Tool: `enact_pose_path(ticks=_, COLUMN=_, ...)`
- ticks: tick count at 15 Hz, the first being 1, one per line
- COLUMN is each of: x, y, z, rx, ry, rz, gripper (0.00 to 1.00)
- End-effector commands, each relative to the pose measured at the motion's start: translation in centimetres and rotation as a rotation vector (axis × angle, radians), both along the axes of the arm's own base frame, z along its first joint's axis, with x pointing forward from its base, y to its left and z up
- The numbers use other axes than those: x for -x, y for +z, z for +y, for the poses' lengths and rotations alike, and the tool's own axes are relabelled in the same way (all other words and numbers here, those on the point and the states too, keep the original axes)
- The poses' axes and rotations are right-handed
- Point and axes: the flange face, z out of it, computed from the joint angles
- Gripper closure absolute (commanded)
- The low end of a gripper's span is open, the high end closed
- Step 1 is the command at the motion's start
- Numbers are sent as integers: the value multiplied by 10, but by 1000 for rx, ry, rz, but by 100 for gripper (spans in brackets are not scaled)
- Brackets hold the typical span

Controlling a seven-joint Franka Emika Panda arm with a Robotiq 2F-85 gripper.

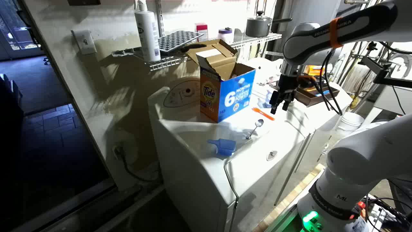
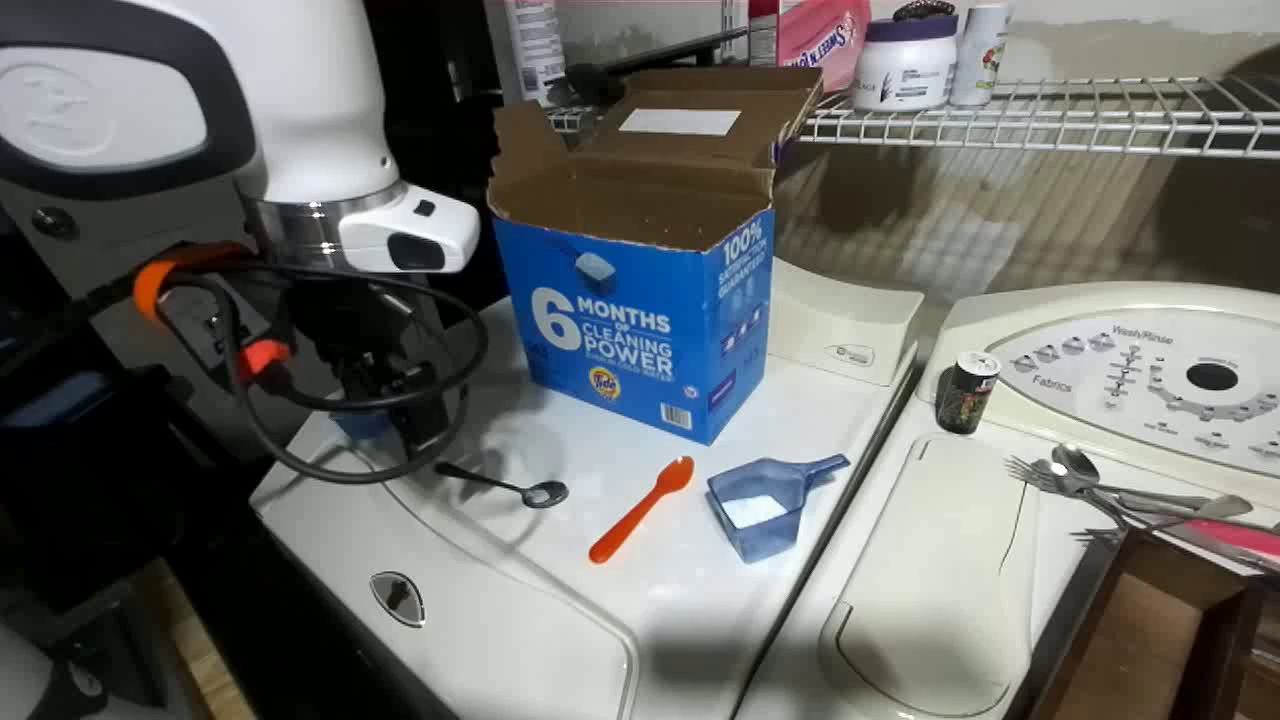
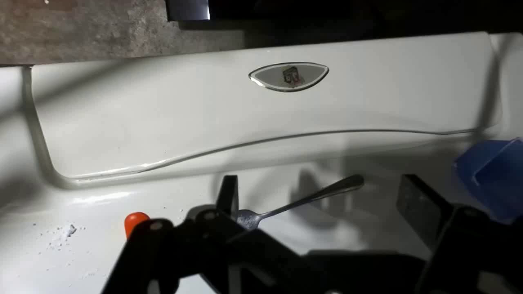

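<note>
Left to right in the wrist view: the tip of an orange spoon (image 3: 135,220); the hand (image 3: 320,192), empty, its fingers spread apart above a metal spoon (image 3: 303,201) lying on a white appliance (image 3: 171,188) just behind the front panel (image 3: 204,102); and a blue scoop (image 3: 491,176) near the appliance's side edge. If the hand came down off-centre, it could pin the spoon's thin handle or skid it across the smooth top, while the finger nearest the scoop might nudge that toward the edge.

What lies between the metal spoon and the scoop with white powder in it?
An orange utensil lies between the metal spoon and the scoop holding white powder; this shows in an exterior view.
</note>
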Motion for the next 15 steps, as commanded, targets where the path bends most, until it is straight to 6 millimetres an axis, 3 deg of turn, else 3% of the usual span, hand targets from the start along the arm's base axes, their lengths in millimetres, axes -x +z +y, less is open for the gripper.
enact_pose_path(ticks=1, x=0, y=0, z=0, rx=0, ry=0, rz=1, gripper=0)
enact_pose_path(ticks=4, x=0, y=0, z=0, rx=0, ry=0, rz=1, gripper=0)
enact_pose_path(ticks=7, x=-24, y=-11, z=-10, rx=55, ry=-70, rz=-19, gripper=0)
enact_pose_path(ticks=9, x=-41, y=-11, z=-17, rx=146, ry=-105, rz=-120, gripper=0)
enact_pose_path(ticks=15, x=-79, y=-32, z=-58, rx=344, ry=-279, rz=-296, gripper=0)
